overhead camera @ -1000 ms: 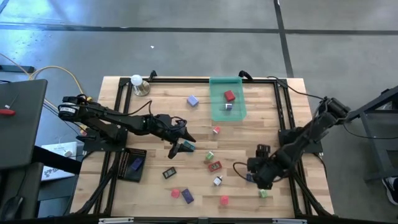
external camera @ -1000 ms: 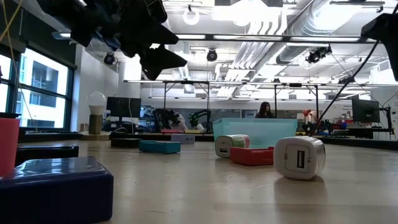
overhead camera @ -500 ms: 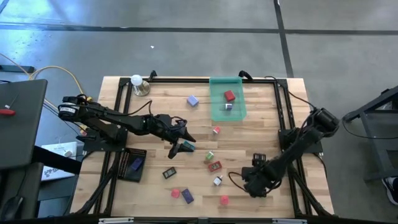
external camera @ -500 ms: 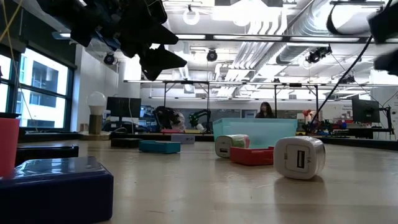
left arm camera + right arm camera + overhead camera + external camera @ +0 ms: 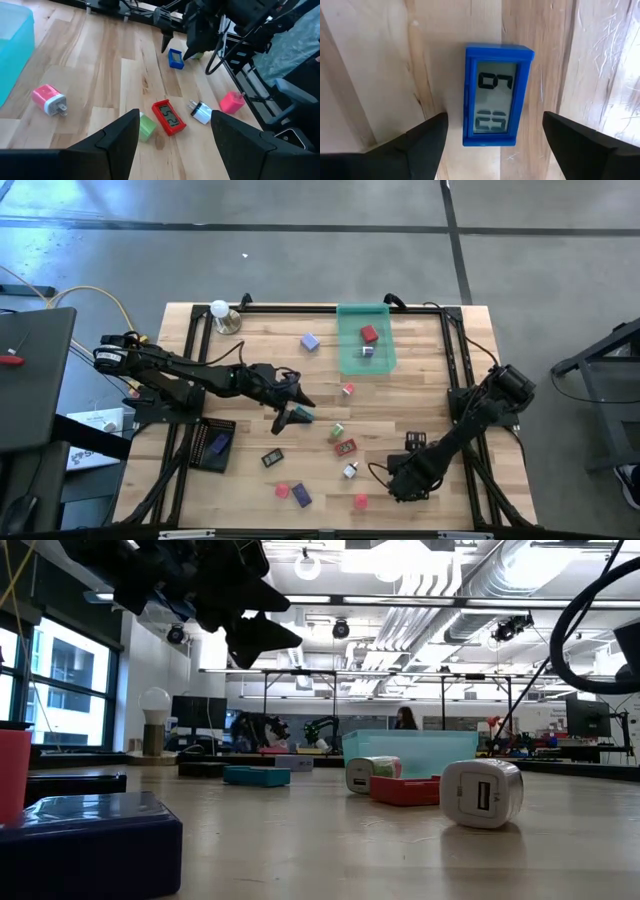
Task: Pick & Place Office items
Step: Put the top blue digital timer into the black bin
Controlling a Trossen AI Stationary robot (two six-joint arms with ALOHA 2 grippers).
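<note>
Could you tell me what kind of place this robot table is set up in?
Probably a large open robotics lab or workshop. The low view shows a high ceiling with exposed ducts and hanging lights, monitors on benches, and a person far back. The high view shows a wooden table standing on bare concrete floor.

**Table surface, contents as seen**

I see a light wooden plank table carrying a translucent teal tray at the far edge, a black tray near left, and a white ball on a metal base at the far left corner. Small items lie scattered mid-table: a red clock, green block, pink plug, blue clock.
</note>
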